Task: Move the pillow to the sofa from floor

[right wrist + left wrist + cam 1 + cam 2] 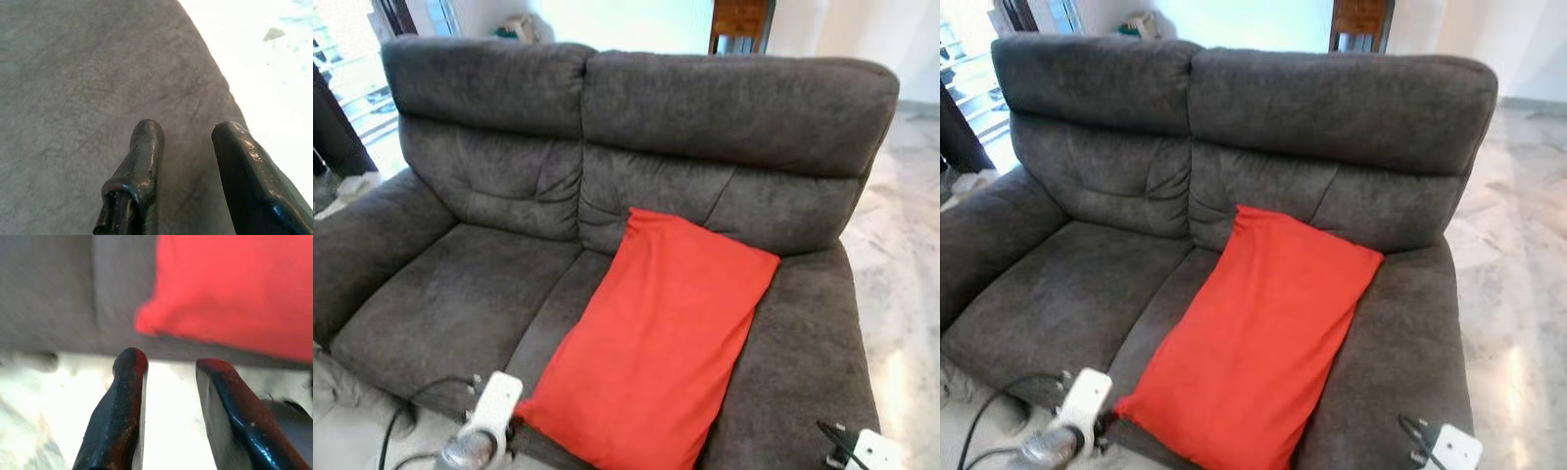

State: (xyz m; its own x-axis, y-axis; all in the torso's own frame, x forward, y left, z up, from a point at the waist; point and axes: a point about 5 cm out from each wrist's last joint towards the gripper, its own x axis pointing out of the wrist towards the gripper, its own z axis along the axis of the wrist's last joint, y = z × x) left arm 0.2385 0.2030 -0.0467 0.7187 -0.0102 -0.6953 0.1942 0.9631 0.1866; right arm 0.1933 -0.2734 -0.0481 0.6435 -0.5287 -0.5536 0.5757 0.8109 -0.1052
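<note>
Two seat cushions made up the dark grey sofa [489,284], and the red pillow [656,338] lay on the right-hand one, set on a slant. Its upper corner leaned against the foot of the backrest, near the seam between the two back cushions, while its lower end reached the front edge of the seat and hung a little past it. The pillow's left edge ran just right of the gap between the seats; its right edge lay against and partly on the right armrest [803,362], leaving a bare strip of grey fabric there. The whole left seat was uncovered, bounded by the left armrest [362,255].

The left gripper [171,364] hung low before the front of the sofa, its two black fingers [128,396] parted with nothing between them, pointing at the pillow's lower corner without touching it; pale floor showed beneath them. The left wrist [484,426], white and silver, sat just beside that same lower corner in the head views, with a black cable [396,421] looping off to its left.

The right gripper [188,129] hovered over the outer edge of the right armrest, fingers likewise spread and empty. Pale marble floor [901,284] lay open to the right of the sofa.
</note>
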